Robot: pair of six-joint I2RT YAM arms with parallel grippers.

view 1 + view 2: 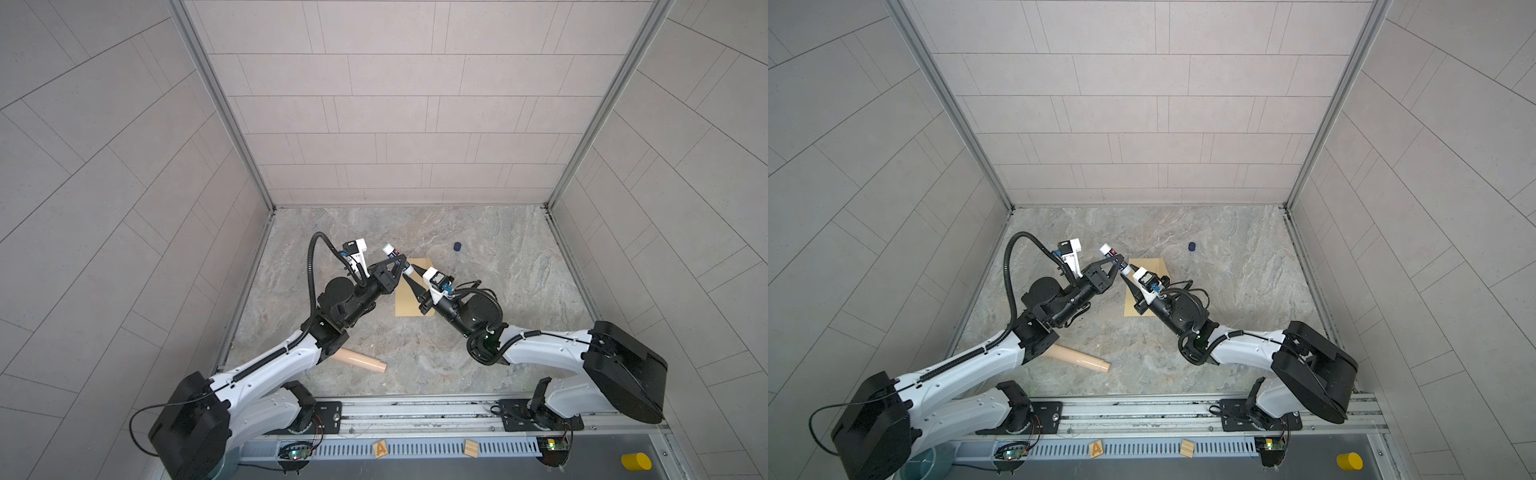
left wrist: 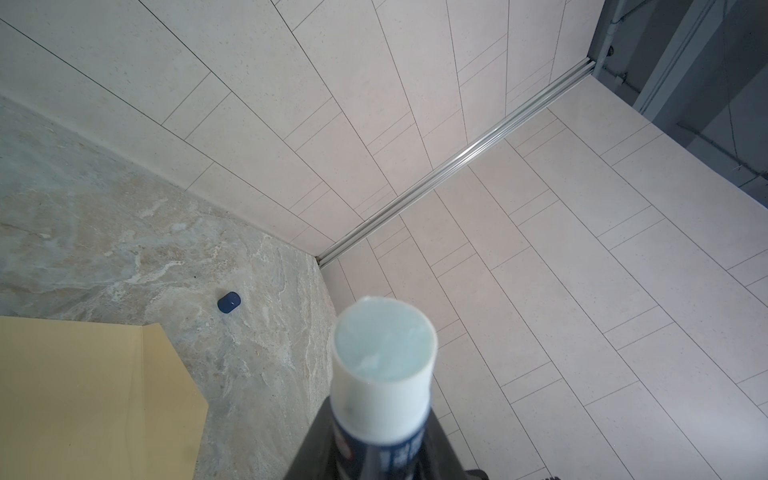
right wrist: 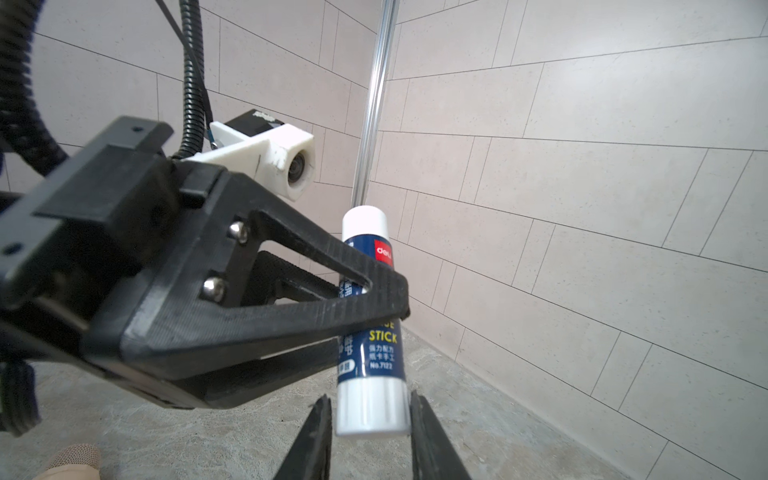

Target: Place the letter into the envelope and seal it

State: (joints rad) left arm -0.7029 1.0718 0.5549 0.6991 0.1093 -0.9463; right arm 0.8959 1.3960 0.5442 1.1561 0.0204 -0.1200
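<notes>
The tan envelope (image 1: 405,305) (image 1: 1133,307) (image 2: 83,395) lies flat on the marble table, partly under both grippers. The letter is not in view. My left gripper (image 1: 400,261) (image 1: 1119,262) (image 2: 380,449) is shut on the blue body of an uncapped glue stick (image 1: 390,249) (image 2: 384,365) (image 3: 370,353) and holds it tilted above the envelope's far end. My right gripper (image 1: 411,273) (image 3: 370,411) has its fingers on either side of the stick's white bottom knob. One finger touches the knob and a thin gap shows at the other.
A dark blue cap (image 1: 457,247) (image 2: 229,302) lies on the table, far right of the envelope. A beige cylinder (image 1: 363,360) lies near the front under the left arm. Wooden blocks (image 1: 380,449) and a yellow cylinder (image 1: 636,461) sit beyond the front rail.
</notes>
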